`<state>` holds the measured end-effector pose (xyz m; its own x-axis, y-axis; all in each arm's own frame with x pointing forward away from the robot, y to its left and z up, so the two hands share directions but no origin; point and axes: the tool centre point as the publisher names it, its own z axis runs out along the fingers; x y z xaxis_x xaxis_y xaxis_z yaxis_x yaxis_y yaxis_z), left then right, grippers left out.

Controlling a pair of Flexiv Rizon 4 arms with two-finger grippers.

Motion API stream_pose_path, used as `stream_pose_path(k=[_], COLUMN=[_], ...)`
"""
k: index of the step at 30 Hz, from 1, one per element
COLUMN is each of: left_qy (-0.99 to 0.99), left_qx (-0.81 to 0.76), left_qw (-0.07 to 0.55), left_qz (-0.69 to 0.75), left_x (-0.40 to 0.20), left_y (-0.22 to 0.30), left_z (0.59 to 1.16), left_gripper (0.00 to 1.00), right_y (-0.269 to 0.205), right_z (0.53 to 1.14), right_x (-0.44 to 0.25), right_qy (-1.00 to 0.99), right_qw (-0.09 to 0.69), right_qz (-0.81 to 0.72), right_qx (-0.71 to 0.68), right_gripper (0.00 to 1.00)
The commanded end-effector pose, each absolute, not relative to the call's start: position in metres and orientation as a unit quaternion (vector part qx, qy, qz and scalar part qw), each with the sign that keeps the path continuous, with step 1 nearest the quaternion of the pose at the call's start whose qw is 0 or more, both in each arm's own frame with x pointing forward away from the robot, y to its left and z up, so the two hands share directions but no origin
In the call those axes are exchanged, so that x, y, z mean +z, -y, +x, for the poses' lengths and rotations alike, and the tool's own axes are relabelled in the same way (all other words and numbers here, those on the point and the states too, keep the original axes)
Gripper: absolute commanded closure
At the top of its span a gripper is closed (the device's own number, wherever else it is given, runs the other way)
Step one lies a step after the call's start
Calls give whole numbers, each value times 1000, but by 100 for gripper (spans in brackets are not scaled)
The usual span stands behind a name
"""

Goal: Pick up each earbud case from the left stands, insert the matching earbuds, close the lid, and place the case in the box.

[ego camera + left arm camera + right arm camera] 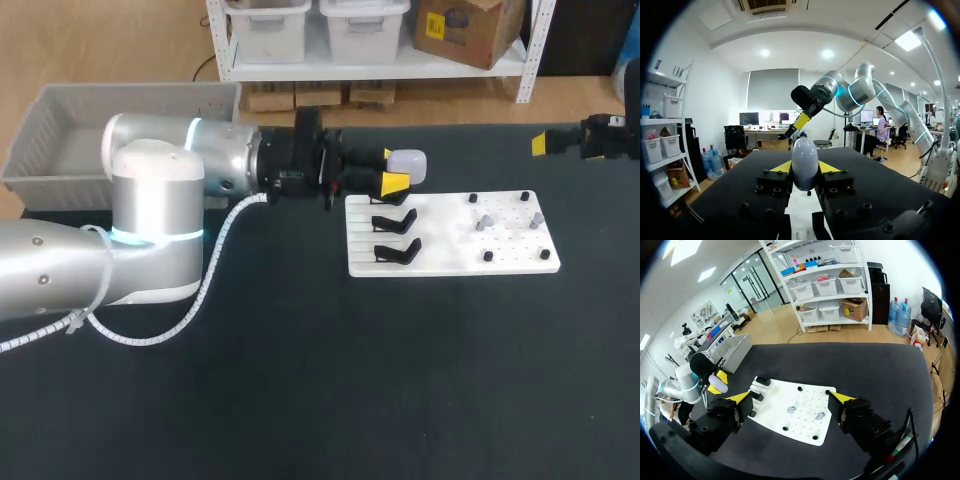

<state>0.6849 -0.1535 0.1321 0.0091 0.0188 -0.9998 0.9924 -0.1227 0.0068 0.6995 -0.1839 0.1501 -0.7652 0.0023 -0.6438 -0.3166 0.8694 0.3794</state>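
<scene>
Above the far left corner of the white board (450, 255), the head view shows the left gripper (392, 170) clamped on the white earbud case (410, 162), held clear of the board. Three black stands (396, 220) sit on the board's left part and small grey earbuds (483, 222) on its right. A grey box (60, 140) lies well left of the board.

Left wrist view: both yellow tips press the upright case from two sides, over the board.

Right wrist view: the right gripper (791, 399) hangs beyond the board's right end, fingers spread wide and holding nothing; the case is at the board's corner nearest the box.
</scene>
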Motion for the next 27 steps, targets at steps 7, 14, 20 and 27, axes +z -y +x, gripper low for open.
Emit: stream_pose_path(k=[7,14,20,27], left_qy=[-471,-471,-471,-471], left_qx=[-523,-523,-523,-523], left_qw=[465,465,465,465], left_qz=[537,537,537,537], left_x=[132,132,132,132], left_y=[153,153,153,153], left_z=[684,684,684,684], left_gripper=[100,100,100,100], right_y=[185,164,128,93], right_z=[699,671,634,622], right_x=[150,165,179,182], right_qy=[-908,-900,-888,-880], right_qw=[331,340,341,329], right_qz=[-87,-144,-191,-217], right_qx=[242,233,243,264], right_gripper=[0,0,0,0])
